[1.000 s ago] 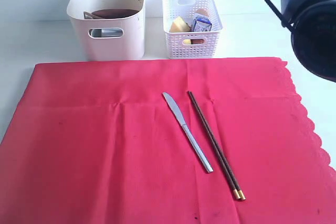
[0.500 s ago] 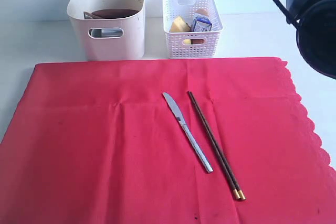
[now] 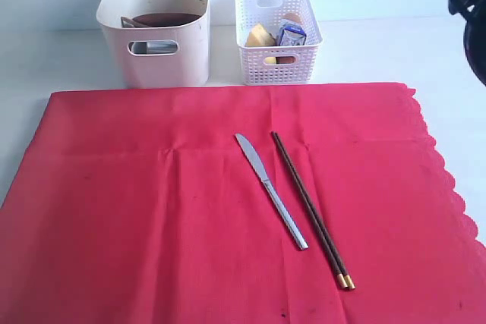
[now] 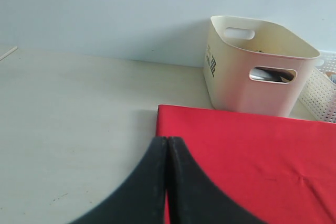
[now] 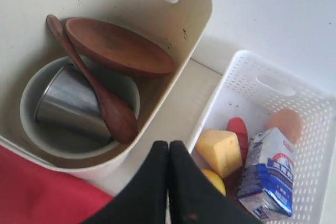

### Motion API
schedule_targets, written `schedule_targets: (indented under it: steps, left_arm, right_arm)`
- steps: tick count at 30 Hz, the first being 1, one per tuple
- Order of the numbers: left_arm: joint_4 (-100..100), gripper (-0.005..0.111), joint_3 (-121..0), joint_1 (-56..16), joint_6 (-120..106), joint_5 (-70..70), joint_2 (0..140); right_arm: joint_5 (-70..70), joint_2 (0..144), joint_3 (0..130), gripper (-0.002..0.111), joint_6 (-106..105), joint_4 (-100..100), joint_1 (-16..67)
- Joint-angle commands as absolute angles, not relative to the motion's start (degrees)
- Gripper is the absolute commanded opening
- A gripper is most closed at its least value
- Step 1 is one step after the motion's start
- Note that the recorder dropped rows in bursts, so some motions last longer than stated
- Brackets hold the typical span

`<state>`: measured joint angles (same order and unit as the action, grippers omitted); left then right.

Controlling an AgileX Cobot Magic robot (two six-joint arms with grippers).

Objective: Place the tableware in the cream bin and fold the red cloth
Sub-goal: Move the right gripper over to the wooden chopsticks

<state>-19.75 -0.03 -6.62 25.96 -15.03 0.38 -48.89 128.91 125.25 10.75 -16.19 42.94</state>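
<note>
Your left arm's black two-finger gripper point(image 4: 167, 145) is raised above the table with its jaws pressed flat together, nothing between them. Your right arm's black gripper point(image 5: 168, 148) is likewise closed and empty, pointing downward, its dark arm point(image 3: 474, 13) reaching in from the right edge.

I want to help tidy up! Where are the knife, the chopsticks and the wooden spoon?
silver knife point(image 3: 271, 191), exterior view, on the handle just below the blade.
dark chopsticks point(image 3: 312, 209), exterior view, middle of the pair.
wooden spoon point(image 5: 84, 66), right wrist view, middle of its handle.
</note>
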Motion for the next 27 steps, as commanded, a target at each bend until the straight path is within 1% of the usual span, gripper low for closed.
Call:
schedule_targets:
  steps: [1, 9, 13, 15, 20, 22, 25, 27]
  left_arm:
    - [-19.8, 0.001, 0.0, -6.6, 25.7, -14.7, 0.0]
    - [-19.8, 0.001, 0.0, -6.6, 25.7, -14.7, 0.0]
    - [-19.8, 0.001, 0.0, -6.6, 25.7, -14.7, 0.0]
    - [-19.8, 0.001, 0.0, -6.6, 25.7, -14.7, 0.0]
    - [-19.8, 0.001, 0.0, -6.6, 25.7, -14.7, 0.0]
    - [-19.8, 0.001, 0.0, -6.6, 25.7, -14.7, 0.0]
    - [-19.8, 0.001, 0.0, -6.6, 25.7, -14.7, 0.0]
    - [-19.8, 0.001, 0.0, -6.6, 25.7, -14.7, 0.0]
  right_arm:
    - [-54.7, 127.8, 125.4, 0.0, 10.1, -16.4, 42.5]
    - [-62.1, 126.6, 125.1, 0.0, 7.8, -11.5, 42.5]
    - [-58.8, 124.0, 118.6, 0.0, 9.1, -11.5, 42.5]
    - [-54.5, 121.7, 112.4, 0.0, 9.2, -11.4, 42.5]
    - [-35.9, 108.7, 84.5, 0.0, 10.3, -11.6, 41.2]
    - [-32.7, 104.9, 76.3, 0.0, 10.5, -11.8, 38.2]
    - [-32.8, 103.5, 70.4, 0.0, 10.5, -10.1, 33.6]
    - [-32.8, 103.4, 66.3, 0.0, 10.4, -4.5, 30.3]
